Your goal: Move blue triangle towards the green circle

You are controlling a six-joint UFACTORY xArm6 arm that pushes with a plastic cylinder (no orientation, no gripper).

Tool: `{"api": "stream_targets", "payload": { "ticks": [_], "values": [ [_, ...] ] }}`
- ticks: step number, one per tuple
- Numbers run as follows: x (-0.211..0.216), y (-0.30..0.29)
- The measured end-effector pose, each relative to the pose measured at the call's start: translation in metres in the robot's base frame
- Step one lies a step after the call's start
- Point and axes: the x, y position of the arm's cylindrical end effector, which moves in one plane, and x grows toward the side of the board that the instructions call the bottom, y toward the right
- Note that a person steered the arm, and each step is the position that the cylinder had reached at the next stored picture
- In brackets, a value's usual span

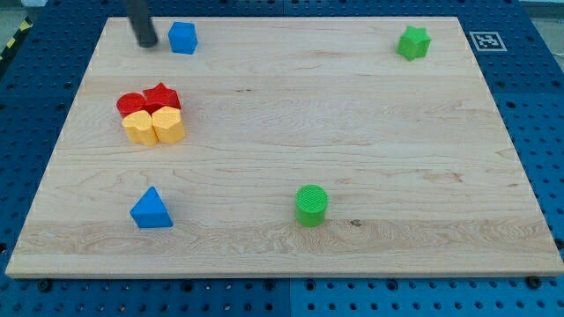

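Note:
The blue triangle [152, 210] lies near the view's bottom left of the wooden board [370, 132]. The green circle [311, 204] stands at the bottom centre, well to the triangle's right, with bare board between them. My tip [147, 41] is at the view's top left, just left of a blue pentagon-like block [182, 37]. The tip is far above the blue triangle and touches no block.
A cluster of two red blocks [148, 100] and two yellow blocks [155, 127] sits at the left, between the tip and the triangle. A green star-like block [413, 42] lies at the top right. A blue pegboard surrounds the board.

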Motion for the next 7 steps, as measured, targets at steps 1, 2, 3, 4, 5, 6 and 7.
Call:
{"api": "stream_targets", "payload": {
  "ticks": [1,2,3,4,5,6,7],
  "values": [
    [0.016,0.085],
    [0.042,0.142],
    [0.092,0.157],
    [0.148,0.166],
    [0.187,0.167],
    [0.223,0.167],
    [0.241,0.145]
  ]
}}
